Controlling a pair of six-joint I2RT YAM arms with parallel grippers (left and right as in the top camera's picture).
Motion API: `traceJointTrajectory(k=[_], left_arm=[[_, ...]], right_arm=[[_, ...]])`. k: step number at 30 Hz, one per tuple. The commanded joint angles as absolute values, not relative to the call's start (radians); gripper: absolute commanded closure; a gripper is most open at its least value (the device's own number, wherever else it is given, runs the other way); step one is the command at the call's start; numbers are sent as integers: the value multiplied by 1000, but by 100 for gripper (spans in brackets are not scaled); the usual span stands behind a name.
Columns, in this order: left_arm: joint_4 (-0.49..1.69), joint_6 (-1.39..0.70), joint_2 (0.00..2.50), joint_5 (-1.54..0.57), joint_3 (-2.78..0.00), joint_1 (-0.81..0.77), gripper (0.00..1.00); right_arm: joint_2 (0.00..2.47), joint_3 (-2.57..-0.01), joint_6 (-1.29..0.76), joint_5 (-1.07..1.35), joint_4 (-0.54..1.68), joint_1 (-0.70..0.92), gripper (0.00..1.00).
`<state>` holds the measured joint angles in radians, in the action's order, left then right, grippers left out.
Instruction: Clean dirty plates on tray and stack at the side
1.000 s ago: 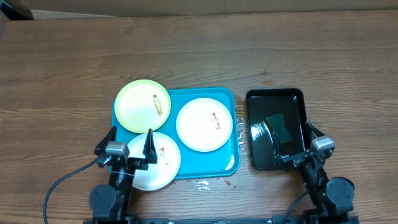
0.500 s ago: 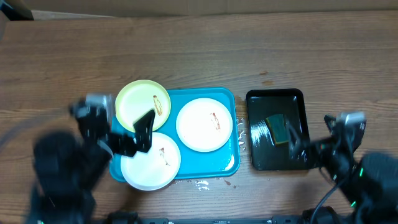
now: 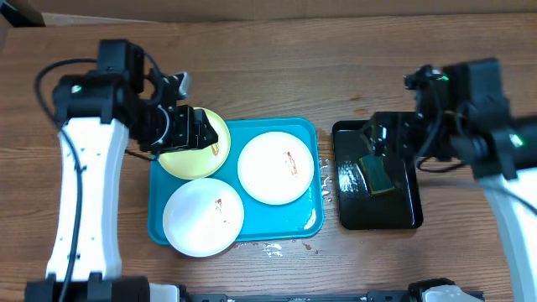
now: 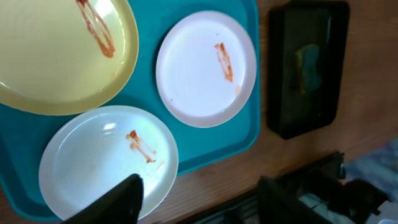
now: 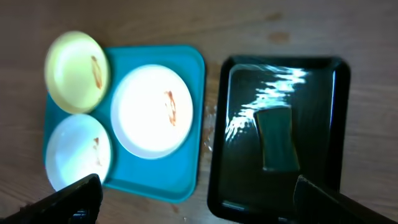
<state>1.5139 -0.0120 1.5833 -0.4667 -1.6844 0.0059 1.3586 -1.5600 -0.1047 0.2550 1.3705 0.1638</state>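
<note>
Overhead: my arms had lifted off the near edge. Left gripper (image 4: pixel 199 185) hung part-open, empty, over the pale yellow-green round plate (image 3: pixel 198 161) on the turquoise plastic tray (image 3: pixel 285 220); right gripper (image 5: pixel 196 182) gaped, empty.

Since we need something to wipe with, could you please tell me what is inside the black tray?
A single dark green sponge lies flat inside the black tray, on its glossy floor. What lies under the sponge is covered.

No readable text, label, brand or number in any view. Plates (image 3: pixel 274 167), turquoise tray (image 3: pixel 306 220) and black tray (image 3: pixel 377 214): plain surfaces, no print on them.
</note>
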Motion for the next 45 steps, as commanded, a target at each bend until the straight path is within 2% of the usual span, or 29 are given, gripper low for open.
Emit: traceJointTrajectory(k=[1, 2, 6, 10, 18, 29, 36, 45], left_arm=[[1477, 22, 1600, -478, -1570, -14, 47], [1448, 15, 1600, -472, -1529, -23, 48], [1285, -88, 1600, -378, -1357, -81, 40], [1163, -179, 1601, -270, -1234, -152, 39], [925, -262, 1601, -221, -1139, -252, 35], [859, -372, 1634, -154, -1132, -334, 35], [855, -431, 1740, -70, -1132, -363, 29], [813, -431, 1816, -79, -1132, -363, 32]], right_arm=[[1443, -1580, -167, 192, 1398, 162, 5], [1462, -1573, -194, 161, 1402, 162, 6], [1522, -1501, -253, 81, 1381, 163, 13], [1546, -1378, -289, 44, 1303, 162, 14], [1551, -1104, -289, -7, 957, 162, 13], [1551, -879, -289, -10, 721, 162, 12], [1551, -876, -289, -10, 731, 162, 14], [1551, -838, -289, -10, 720, 162, 15]])
